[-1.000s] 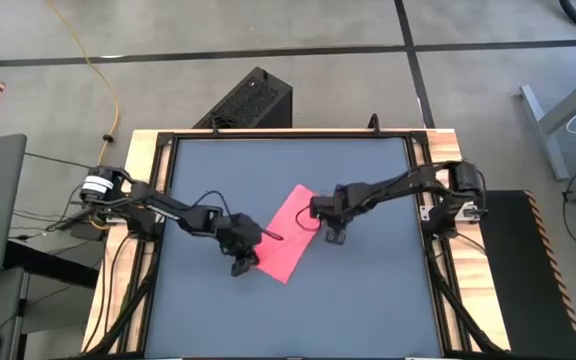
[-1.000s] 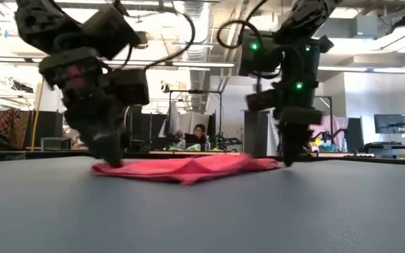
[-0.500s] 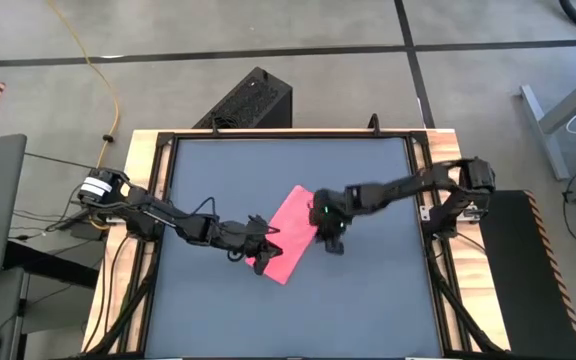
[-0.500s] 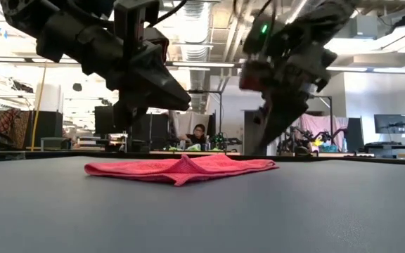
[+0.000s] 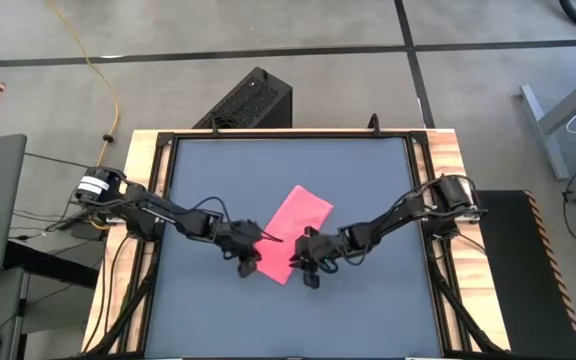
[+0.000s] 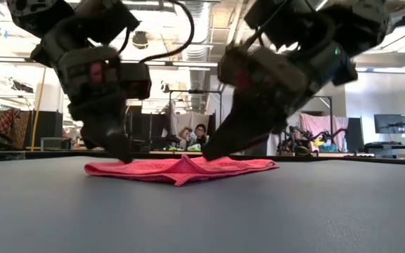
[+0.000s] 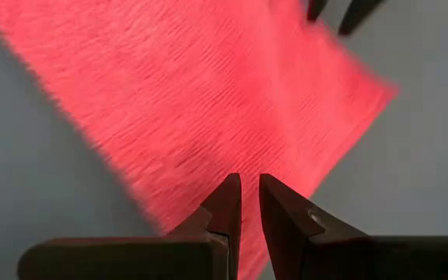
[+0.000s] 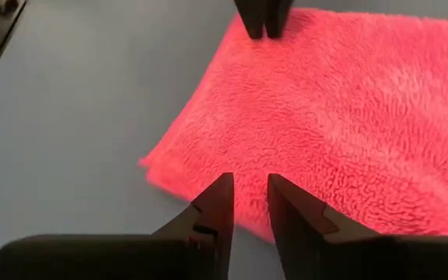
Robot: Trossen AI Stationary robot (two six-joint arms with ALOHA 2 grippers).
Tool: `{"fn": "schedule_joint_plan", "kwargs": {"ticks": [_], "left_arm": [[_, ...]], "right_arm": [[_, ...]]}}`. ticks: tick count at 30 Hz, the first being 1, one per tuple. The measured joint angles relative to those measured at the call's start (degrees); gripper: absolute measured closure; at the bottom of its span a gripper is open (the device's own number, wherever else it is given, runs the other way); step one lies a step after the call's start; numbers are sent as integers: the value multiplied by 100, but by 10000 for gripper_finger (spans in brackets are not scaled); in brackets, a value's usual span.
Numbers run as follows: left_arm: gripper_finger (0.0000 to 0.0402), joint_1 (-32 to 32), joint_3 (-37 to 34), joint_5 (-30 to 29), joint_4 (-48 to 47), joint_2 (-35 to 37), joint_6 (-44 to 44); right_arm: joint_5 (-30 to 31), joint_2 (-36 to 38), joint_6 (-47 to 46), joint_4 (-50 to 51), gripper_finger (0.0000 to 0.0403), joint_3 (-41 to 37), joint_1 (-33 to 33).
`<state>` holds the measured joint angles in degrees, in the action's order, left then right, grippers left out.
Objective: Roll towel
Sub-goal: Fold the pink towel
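Since the frame half a second back, the right pincer (image 5: 308,262) has swung from the towel's far right edge down to its near corner; the left pincer (image 5: 247,255) has dropped back to the cloth's left edge.

High view: the towel (image 5: 296,229) lies flat, diagonal, mid-surface (image 5: 368,170). Both pincers flank its near short end, which we judge is where the roll starts.

Low view: the cloth is flat on the surface, with one small ridge in the middle; both pincers' tips are down at cloth level.

Left wrist view: fingers (image 7: 225,204) nearly closed, a thin gap only, poised over the towel's edge, gripping nothing.

Right wrist view: fingers (image 8: 220,204) slightly apart, empty, just past the hem; the left pincer's tips show beyond.
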<state>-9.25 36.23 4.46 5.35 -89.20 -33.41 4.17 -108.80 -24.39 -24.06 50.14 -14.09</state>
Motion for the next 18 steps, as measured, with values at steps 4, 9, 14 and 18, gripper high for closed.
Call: {"fn": "schedule_joint_plan", "kwargs": {"ticks": [4,9,14,18], "left_arm": [[366,140,2,348,-509,150,1168],[366,129,4,585,-550,81,2221],[366,34,3,1154,-443,6,2787],[366,28,0,1877,-458,7,2928]], "right_arm": [[468,-489,-751,-139,313,326,-273],[797,-955,-1480,380,339,983,-620],[1110,-1100,-2252,1097,356,1417,-923],[1061,-1057,-2675,1516,367,1599,-1143]]}}
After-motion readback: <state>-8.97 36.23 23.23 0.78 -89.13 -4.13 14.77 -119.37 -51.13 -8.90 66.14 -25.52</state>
